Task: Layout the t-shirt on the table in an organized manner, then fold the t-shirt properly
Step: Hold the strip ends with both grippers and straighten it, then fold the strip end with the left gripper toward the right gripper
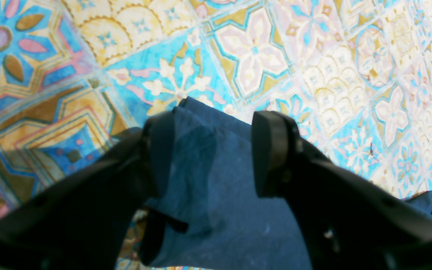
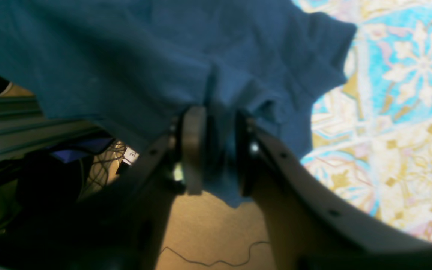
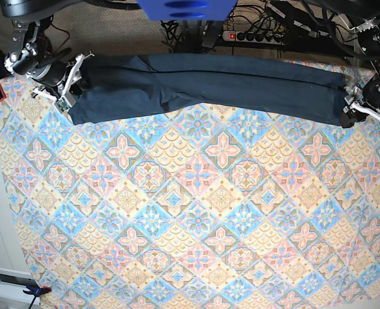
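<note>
Between and beyond the two grippers: one t-shirt (image 3: 241,82), stretched sideways in a long, narrow band along the far edge of the worktop (image 3: 196,212)
T-shirt colour: plain dark navy, turning slate blue where light catches it
T-shirt surface: soft and matte, with shallow creases and darker shaded folds
T-shirt outline: long edges fairly straight through the middle; uneven, with a bunched, overlapping part, near the right gripper
T-shirt corner by the left gripper: a turned-over flap lying on another layer, its edge raised a little, with a dark gap underneath
T-shirt by the right gripper: a raised, rumpled ridge close to the fingertips, other layers spread around it, and one part hanging past the worktop's edge above a brown floor (image 2: 208,228)
Left gripper (image 1: 214,153): open, its fingers well apart above the t-shirt's corner, cloth visible between them
Right gripper (image 2: 219,150): fingers parted, with navy cloth visible between and behind them; whether they touch it, I cannot tell
Worktop covering: diamond tiles with floral medallions in pink, light blue and cream, seen around the t-shirt and spreading widely on the near side of both grippers
Count of t-shirts: one
Count of worktops: one
Count of grippers: two, one near each end of the t-shirt
</note>
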`<state>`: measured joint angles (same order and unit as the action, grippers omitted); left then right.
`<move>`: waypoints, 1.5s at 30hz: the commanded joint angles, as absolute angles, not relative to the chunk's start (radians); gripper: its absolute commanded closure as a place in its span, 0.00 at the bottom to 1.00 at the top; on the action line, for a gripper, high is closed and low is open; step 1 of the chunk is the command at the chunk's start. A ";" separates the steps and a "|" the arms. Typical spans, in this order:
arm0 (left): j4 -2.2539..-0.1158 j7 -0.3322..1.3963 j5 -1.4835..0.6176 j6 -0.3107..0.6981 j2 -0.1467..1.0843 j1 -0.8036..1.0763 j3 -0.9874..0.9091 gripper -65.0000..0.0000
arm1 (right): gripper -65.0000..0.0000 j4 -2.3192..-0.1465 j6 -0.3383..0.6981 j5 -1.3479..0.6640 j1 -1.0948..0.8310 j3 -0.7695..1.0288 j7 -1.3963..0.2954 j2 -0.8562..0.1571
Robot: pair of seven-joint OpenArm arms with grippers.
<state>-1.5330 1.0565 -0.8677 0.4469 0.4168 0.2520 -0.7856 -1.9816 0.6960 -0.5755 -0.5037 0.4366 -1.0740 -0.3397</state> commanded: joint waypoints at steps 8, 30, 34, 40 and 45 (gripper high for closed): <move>-1.550 1.047 -0.880 0.455 0.588 0.352 -0.717 0.50 | 0.76 -1.998 0.698 -0.657 -0.499 0.478 -0.944 -0.352; -1.451 1.004 -0.595 0.458 0.521 0.286 -0.450 0.51 | 0.76 -1.997 0.698 -0.668 -0.415 0.406 -0.944 -0.352; -1.537 1.006 -0.679 0.547 0.513 0.325 -0.437 0.73 | 0.76 -1.997 0.698 -0.668 -0.415 0.406 -0.944 -0.352; -1.531 1.000 -0.717 0.555 0.510 0.282 -0.553 1.00 | 0.76 -1.997 0.698 -0.668 -0.414 0.401 -0.946 -0.352; -1.529 0.997 -0.638 0.524 0.513 0.219 -0.717 1.00 | 0.76 -1.997 0.698 -0.668 -0.415 0.401 -0.946 -0.352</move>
<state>-1.5135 1.0313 -0.6075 0.5220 0.4847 0.2371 -0.7139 -1.9812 0.6960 -0.6537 -0.4171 0.3950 -0.9676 -0.3386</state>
